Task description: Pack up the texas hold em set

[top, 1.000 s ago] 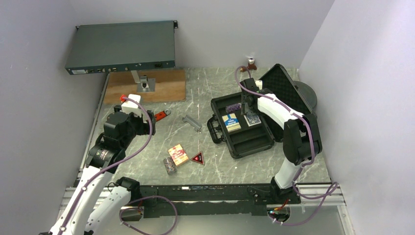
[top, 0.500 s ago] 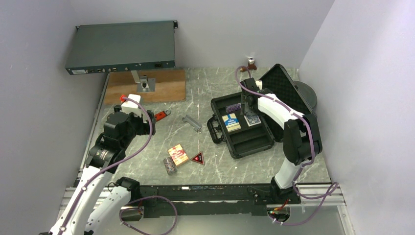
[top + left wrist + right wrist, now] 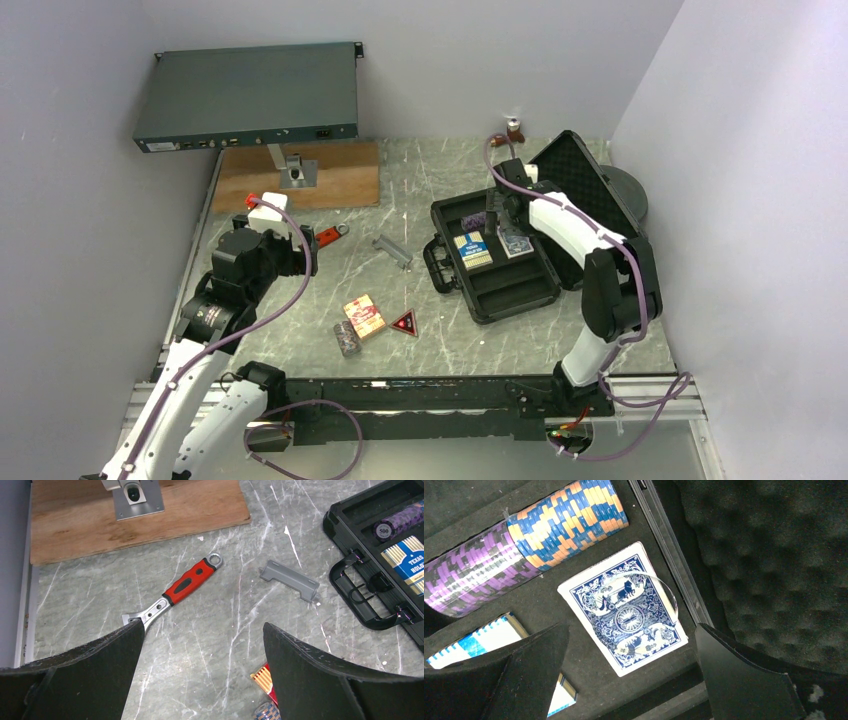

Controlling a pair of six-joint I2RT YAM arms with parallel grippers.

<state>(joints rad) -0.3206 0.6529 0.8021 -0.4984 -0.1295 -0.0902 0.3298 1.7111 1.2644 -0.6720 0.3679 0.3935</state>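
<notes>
The black case [image 3: 500,285] lies open at the right, its foam lid [image 3: 774,555] raised behind. Inside are a blue card box [image 3: 624,625] with the clear disc [image 3: 634,592] lying on it, a blue-yellow box [image 3: 472,250], and purple [image 3: 474,580] and blue-yellow [image 3: 569,522] chip stacks. My right gripper [image 3: 632,627] hangs open just above the blue box, holding nothing. On the table lie the red-orange box [image 3: 364,315], a chip stack [image 3: 347,338] and the red triangle [image 3: 404,323]. My left gripper [image 3: 203,625] stands open and empty over bare table to their left.
A red-handled wrench [image 3: 185,585] and a grey bar [image 3: 290,580] lie between my left gripper and the case handle [image 3: 370,607]. At the back are a wooden board [image 3: 300,175] with a metal bracket and a rack unit [image 3: 250,95]. A dark spool [image 3: 628,195] sits behind the lid.
My right gripper has shifted slightly to the right over the case. The left arm has not moved.
</notes>
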